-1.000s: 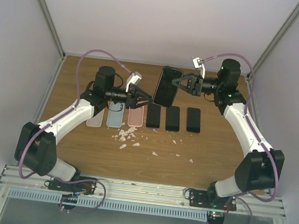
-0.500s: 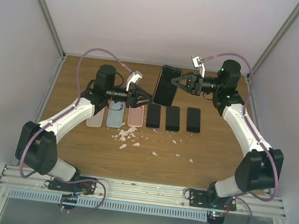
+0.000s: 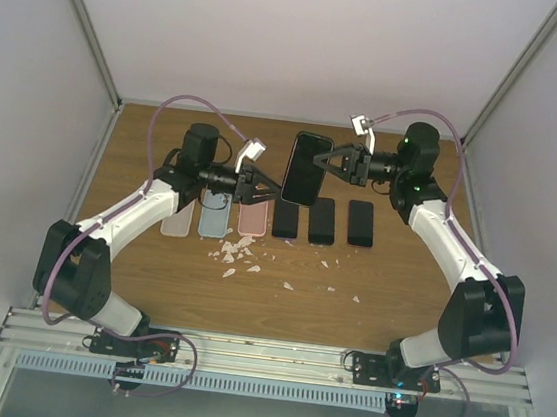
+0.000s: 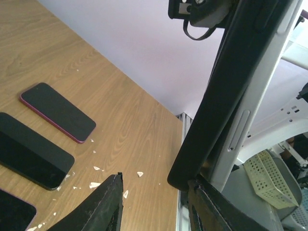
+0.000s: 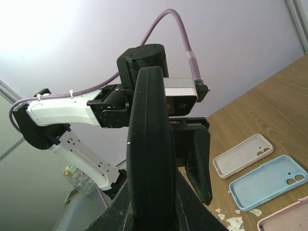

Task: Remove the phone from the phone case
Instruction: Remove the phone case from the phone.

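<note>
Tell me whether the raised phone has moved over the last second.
Yes. The raised phone has shifted slightly left and down in the top view, its lower end now closer to the leftmost black phone lying on the table.

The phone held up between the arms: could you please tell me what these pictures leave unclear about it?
- Top view: the phone is too small to tell whether a case is on it.
- Left wrist view: its upper end is cut off by the top edge; whether the left end effector touches it is unclear.
- Right wrist view: seen edge-on, it hides where the right end effector grips it.
</note>
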